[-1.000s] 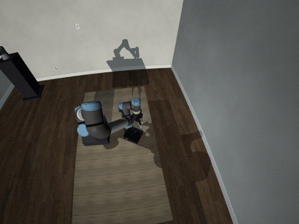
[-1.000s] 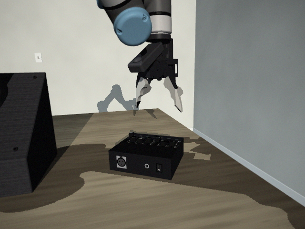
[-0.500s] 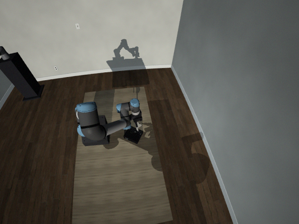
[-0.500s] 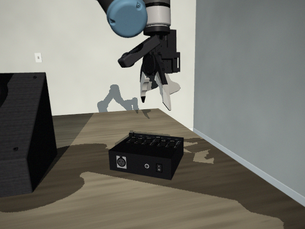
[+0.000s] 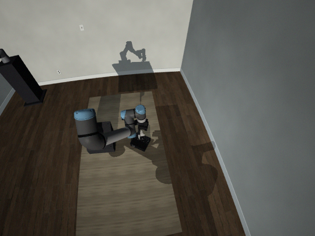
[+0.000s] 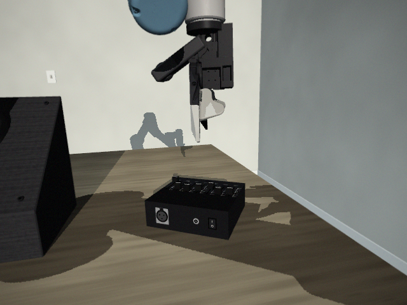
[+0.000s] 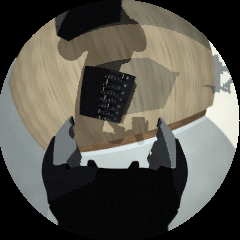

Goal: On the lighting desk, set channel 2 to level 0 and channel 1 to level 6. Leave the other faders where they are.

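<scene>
The black boxy lighting console point(image 5: 140, 143) point(image 6: 187, 216) point(image 7: 107, 94) lies below the black two-jaw hand point(image 5: 140, 130) point(image 6: 198, 131) point(image 7: 115, 117) — apart from it — the hand's pale-tipped jaws spread wide, released.

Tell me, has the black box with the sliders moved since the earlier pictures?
No, the black box sits in the same spot beside the arm's big dark base.
</scene>
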`<state>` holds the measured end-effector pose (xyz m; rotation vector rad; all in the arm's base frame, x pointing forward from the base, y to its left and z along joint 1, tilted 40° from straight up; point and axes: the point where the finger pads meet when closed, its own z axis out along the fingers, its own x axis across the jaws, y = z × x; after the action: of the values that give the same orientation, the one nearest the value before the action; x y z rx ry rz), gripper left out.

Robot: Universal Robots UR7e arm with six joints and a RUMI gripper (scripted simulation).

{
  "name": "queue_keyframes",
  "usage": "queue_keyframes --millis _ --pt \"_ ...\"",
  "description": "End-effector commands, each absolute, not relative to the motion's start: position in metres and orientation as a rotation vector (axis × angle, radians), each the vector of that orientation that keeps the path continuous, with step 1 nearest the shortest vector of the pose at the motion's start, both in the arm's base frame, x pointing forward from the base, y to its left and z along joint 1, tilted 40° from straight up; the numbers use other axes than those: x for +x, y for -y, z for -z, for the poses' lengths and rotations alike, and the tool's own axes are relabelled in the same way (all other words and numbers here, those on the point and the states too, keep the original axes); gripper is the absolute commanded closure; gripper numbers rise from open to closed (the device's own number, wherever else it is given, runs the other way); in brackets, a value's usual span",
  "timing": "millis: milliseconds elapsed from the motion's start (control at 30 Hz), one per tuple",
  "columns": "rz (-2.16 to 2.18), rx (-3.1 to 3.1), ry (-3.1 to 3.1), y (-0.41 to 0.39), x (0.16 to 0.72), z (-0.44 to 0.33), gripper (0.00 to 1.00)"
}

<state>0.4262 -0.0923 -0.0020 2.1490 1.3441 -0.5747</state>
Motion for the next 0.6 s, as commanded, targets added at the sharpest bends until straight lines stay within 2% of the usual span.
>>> queue_keyframes --millis 0,567 --pt "0.511 2.259 -1.08 0.092 0.423 -0.006 0.0" --pt "0.255 2.426 -0.357 0.092 0.415 -0.028 0.0"
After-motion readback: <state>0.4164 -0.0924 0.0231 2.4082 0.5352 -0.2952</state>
